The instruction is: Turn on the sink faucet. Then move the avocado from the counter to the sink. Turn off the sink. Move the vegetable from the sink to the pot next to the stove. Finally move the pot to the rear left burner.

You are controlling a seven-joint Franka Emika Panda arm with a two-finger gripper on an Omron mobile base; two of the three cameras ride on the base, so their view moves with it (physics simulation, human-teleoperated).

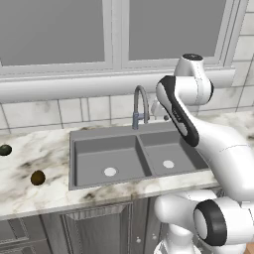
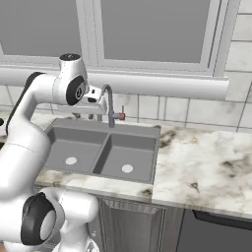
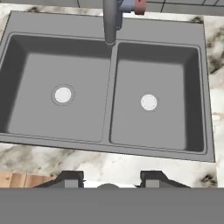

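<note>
I see my arm (image 1: 218, 144) as smooth, glossy white rounded links. Its joints carry dark black bands and round black end caps. The base is also white and bulbous. My tool (image 3: 110, 177) ends in two small dark tips.

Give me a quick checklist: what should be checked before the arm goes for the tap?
1. Sink faucet off, no water running: ok.
2. Both basins of the sink bare: ok.
3. Avocado waiting on the counter, left of the sink: ok.
4. Gripper jaws apart, nothing held: ok.
5. Faucet's side lever free to reach: ok.
6. Pot and stove ready: cannot tell.
</note>
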